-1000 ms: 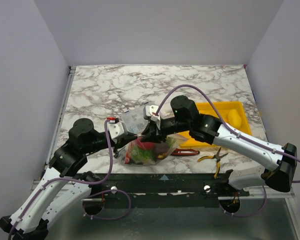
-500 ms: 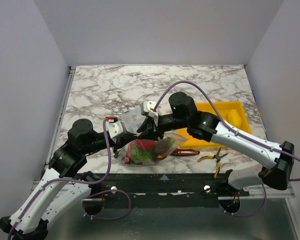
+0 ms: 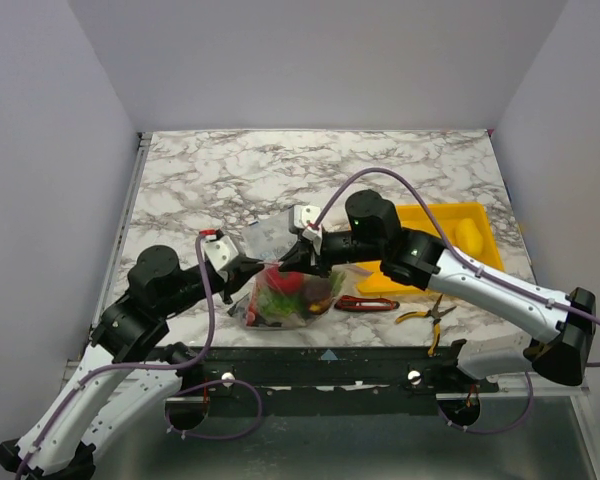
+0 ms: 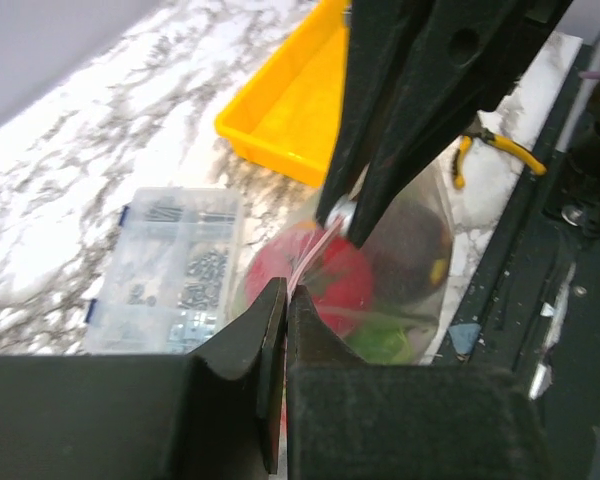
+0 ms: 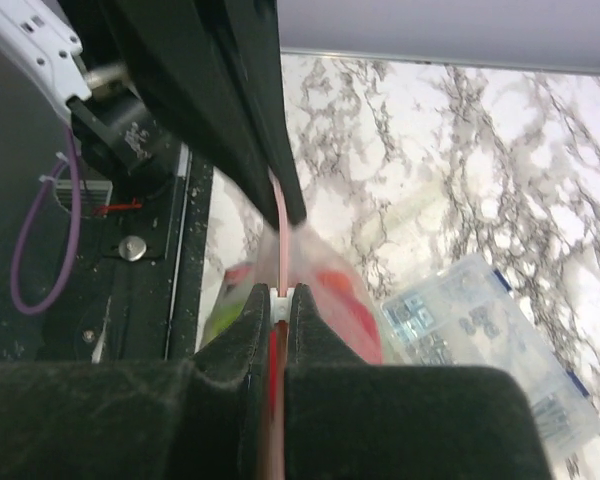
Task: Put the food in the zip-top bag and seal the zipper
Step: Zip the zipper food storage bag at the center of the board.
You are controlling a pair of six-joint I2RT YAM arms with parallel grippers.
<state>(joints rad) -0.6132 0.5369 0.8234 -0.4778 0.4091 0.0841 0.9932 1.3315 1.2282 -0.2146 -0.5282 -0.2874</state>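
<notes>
Near the front edge of the marble tabletop [image 3: 200, 180], the clear zip-top bag [image 3: 280, 312] bulges with food [image 3: 285, 285]; a red tomato [image 4: 332, 280] and green pieces show through the plastic. Both grippers meet at its mouth edge. The left gripper [image 4: 285, 297] is clamped narrow on the pink zipper [image 5: 282, 240], and the right gripper [image 5: 280, 298] pinches the same strip just beside it. Behind the bag sits a clear compartment box [image 3: 263, 236], and farther right a yellow tray [image 3: 430, 222].
</notes>
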